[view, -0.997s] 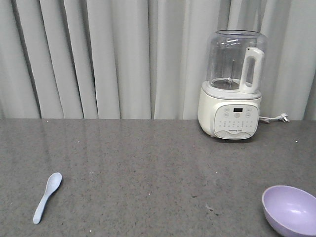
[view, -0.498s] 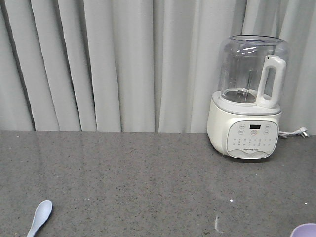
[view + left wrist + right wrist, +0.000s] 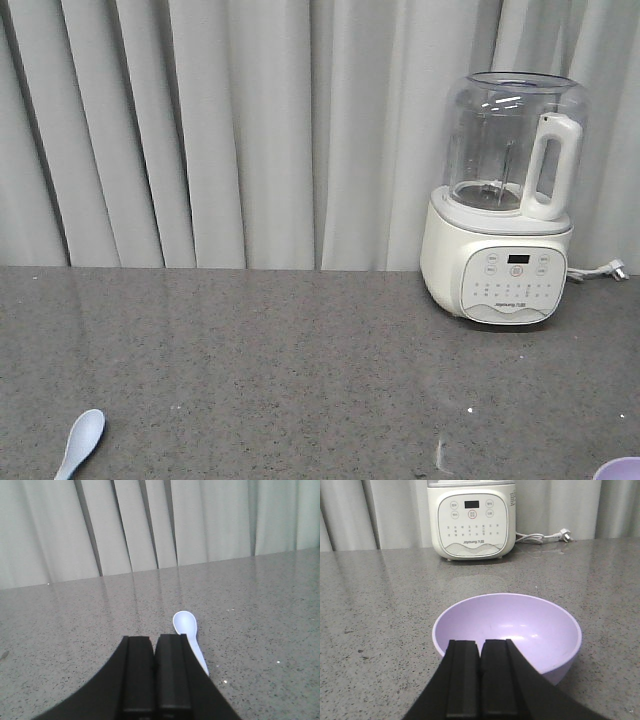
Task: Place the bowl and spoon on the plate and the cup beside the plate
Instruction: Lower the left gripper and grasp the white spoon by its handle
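Observation:
The pale blue spoon [image 3: 186, 630] lies on the grey counter, scoop away from me, just right of my left gripper [image 3: 155, 642], whose black fingers are shut with nothing between them. In the front view only the spoon's [image 3: 82, 442] scoop end shows at the bottom left. The lavender bowl [image 3: 507, 625] stands upright and empty right ahead of my right gripper [image 3: 480, 647], also shut on nothing. A sliver of the bowl [image 3: 620, 468] shows at the front view's bottom right corner. The plate and the cup are out of view.
A white blender [image 3: 505, 200] with a clear jug stands at the back right of the counter, its cord and plug [image 3: 545, 536] trailing to the right. Grey curtains [image 3: 250, 130] hang behind the counter.
The front view has tilted up: the spoon and the bowl slid down toward the bottom edge, and the blender now sits lower right and looks larger.

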Controlling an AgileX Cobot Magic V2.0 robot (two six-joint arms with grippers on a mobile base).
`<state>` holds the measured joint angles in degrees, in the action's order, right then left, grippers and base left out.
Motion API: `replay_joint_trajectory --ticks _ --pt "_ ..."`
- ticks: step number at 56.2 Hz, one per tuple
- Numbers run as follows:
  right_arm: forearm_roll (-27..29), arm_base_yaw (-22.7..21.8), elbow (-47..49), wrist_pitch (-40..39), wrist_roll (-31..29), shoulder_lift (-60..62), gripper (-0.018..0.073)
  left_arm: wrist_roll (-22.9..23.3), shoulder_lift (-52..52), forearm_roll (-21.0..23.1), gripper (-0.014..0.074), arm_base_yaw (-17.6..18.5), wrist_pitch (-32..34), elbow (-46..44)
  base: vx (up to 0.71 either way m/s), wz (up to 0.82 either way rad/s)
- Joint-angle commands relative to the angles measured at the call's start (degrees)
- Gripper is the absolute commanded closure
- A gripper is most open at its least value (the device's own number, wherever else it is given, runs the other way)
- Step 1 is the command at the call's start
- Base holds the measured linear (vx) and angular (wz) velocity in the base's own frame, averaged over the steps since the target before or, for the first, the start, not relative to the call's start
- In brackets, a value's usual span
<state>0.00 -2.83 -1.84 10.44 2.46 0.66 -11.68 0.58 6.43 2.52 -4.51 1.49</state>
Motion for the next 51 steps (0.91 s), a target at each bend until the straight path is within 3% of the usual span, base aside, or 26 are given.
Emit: replay_joint_trajectory --ticks 1,9,14,20,24,29,38,47,51 --pt "0.4 -0.4 -0.1 -5.6 -0.4 0.2 0.0568 -0.1 0.9 0.2 0.0600 0.1 4.8 -1.5 0.00 0.00" --pt "0.0 -0.4 0.0 -20.5 -0.6 0.2 0.0568 -0.1 0.9 0.2 0.0600 0.1 11.3 -1.5 0.00 0.00" --pt "0.0 -0.4 2.5 -28.1 -0.6 0.2 0.0568 3.7 0.9 2.7 0.0600 0.1 16.3 -1.7 0.00 0.00" --pt "0.0 -0.4 10.5 -25.1 -1.8 -0.4 0.0568 12.1 0.9 6.8 0.0600 0.1 23.4 -3.7 0.00 0.00" --pt "0.0 -0.4 18.2 -21.8 -6.0 -3.5 0.0568 12.2 0.9 6.6 0.0600 0.1 25.6 -7.5 0.00 0.00" --pt "0.0 -0.4 28.3 -17.7 -11.1 -9.9 0.0568 9.7 -1.4 6.6 0.0600 0.1 24.2 -15.2 0.00 0.00" --pt "0.0 -0.4 47.0 -9.5 -11.2 -25.7 0.0568 5.7 -16.2 6.5 0.0600 0.1 15.0 -34.4 0.00 0.00" --pt "1.8 -0.4 56.3 -6.2 -10.0 -39.3 0.0568 3.2 -34.7 6.6 0.0600 0.1 3.1 -50.7 0.00 0.00" --pt "4.0 -0.4 56.8 -6.6 -9.7 -42.8 0.0568 3.2 -41.0 6.6 0.0600 0.1 1.8 -54.6 0.00 0.00"
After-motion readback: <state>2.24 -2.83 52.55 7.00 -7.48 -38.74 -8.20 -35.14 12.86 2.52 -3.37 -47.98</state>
